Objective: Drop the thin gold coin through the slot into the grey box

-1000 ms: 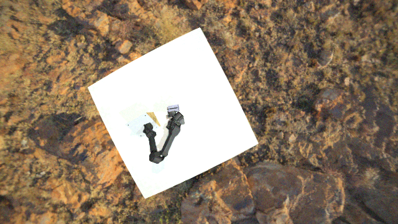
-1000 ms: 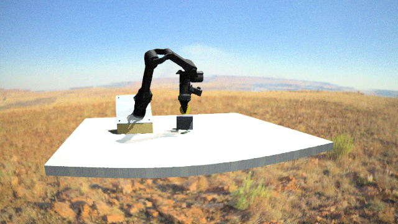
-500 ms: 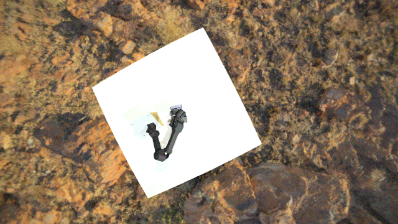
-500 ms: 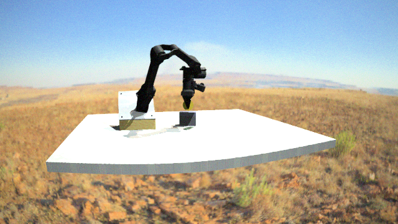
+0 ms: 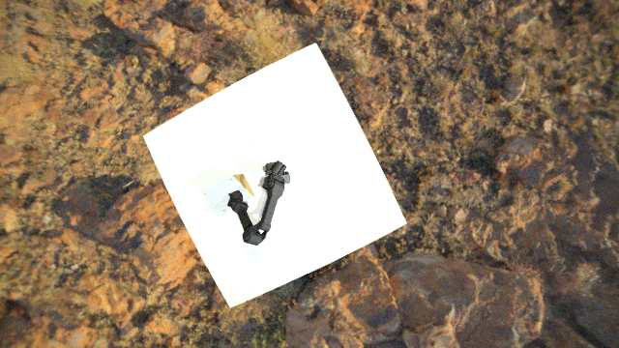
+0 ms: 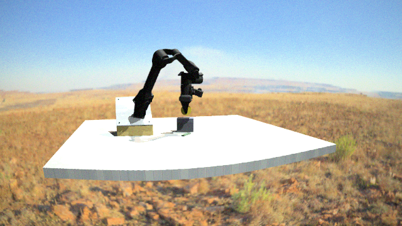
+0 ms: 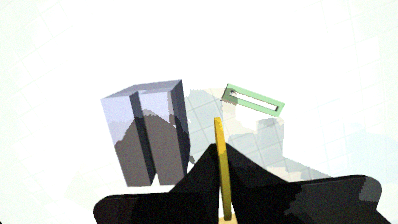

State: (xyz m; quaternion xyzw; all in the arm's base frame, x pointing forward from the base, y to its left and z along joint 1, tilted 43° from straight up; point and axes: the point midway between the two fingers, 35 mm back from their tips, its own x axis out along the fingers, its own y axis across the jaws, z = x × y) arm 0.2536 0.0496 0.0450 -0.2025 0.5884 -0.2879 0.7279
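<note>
Coin observed clear of its holder, clamped by the claw. The gold coin (image 6: 189,110) (image 7: 223,169) is pinched on edge between the black fingers of the gripper (image 6: 186,112) (image 7: 218,149); its thin rim is presented to the wrist view, running nearly twelve to six o'clock. Fingers pointed downward in the exterior view, coin partly hidden by them.

Grey box (image 6: 184,124) (image 7: 162,107) noted on the white table (image 5: 329,145) (image 6: 220,138) (image 7: 300,30). From the coin, it is placed toward six o'clock in the exterior view, with a gap of background visible between them. In the wrist view, it is found at ten o'clock from the coin. Slot seen as a dark band along the lid, tilted slightly toward eleven and five. Lower part of the lid darkened by shadow. Coin not entered in the slot.

Green holder (image 6: 186,134) (image 7: 255,95) seen at one o'clock from the coin in the wrist view, its opening vacant, long axis lying roughly ten to four.

Arm (image 5: 272,205) (image 6: 151,78) bent in a high arch. White upright panel (image 6: 124,110) and tan block (image 5: 243,184) (image 6: 138,130) recorded near its foot. In the top view, coin and fingers cannot be made out.
</note>
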